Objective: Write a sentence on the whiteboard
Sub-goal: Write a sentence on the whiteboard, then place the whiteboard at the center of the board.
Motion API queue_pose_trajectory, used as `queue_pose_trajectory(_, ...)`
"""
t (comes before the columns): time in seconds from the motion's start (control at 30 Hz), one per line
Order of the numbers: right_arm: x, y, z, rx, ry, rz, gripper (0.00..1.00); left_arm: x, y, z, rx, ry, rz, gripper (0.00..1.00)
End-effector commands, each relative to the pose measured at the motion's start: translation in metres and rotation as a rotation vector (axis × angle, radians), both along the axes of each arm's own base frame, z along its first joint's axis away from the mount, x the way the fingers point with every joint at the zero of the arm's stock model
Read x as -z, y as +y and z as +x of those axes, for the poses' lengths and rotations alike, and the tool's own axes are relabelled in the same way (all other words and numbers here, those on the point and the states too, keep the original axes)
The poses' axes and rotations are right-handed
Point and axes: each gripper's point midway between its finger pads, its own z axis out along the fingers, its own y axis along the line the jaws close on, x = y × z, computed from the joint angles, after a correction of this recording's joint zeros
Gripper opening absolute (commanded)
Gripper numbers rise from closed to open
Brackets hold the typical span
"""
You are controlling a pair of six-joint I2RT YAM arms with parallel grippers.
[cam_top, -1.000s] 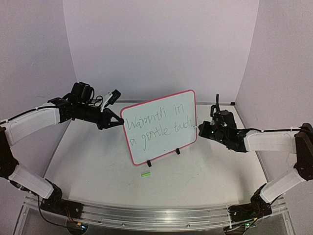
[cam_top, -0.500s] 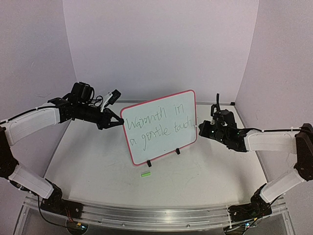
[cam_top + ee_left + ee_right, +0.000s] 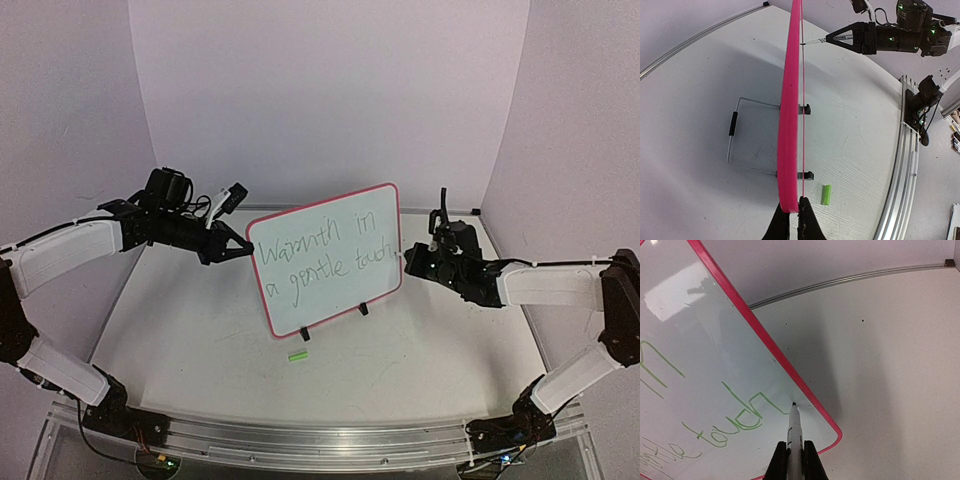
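The matte white bench [image 3: 200, 350] carries the whiteboard [image 3: 300, 305] at its middle, upright on two black clip feet. Its long axis runs left to right and its glossy face looks toward the arm bases. The left jaws are pinched together on the rounded pink frame at the board's left edge. The sentence [image 3: 325, 255], thin green script in two lines, spans the face. The right jaws are clamped on a slim white marker [image 3: 794, 427] (tip touching the face beside "touch"). A small green block [image 3: 297, 355] lies on the bench in front of the board.
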Motion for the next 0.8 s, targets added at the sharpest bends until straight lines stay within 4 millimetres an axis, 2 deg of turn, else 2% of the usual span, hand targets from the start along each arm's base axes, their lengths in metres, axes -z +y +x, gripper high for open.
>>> queue_pose_trajectory(0.0,-0.021,0.007,0.011,-0.005,-0.059,0.028,0.00,0.044,0.005,-0.012,0.011,0.097,0.127,0.00)
queue_pose_trajectory(0.23,-0.026,0.000,0.006,0.019,-0.062,0.041,0.00,0.043,0.006,-0.012,0.010,0.095,0.127,0.00)
queue_pose_trajectory(0.4,-0.017,-0.036,-0.012,0.144,-0.043,0.002,0.00,0.040,0.004,-0.013,0.012,0.094,0.114,0.00)
queue_pose_trajectory(0.53,-0.023,-0.059,-0.026,0.210,-0.074,-0.001,0.00,0.035,0.003,-0.015,0.020,0.093,0.096,0.00)
queue_pose_trajectory(0.67,-0.032,-0.069,-0.035,0.227,-0.106,-0.003,0.00,0.033,0.003,-0.015,0.016,0.090,0.092,0.01)
queue_pose_trajectory(0.77,-0.036,-0.071,-0.039,0.216,-0.114,-0.012,0.00,0.031,0.002,-0.015,0.017,0.094,0.081,0.07)
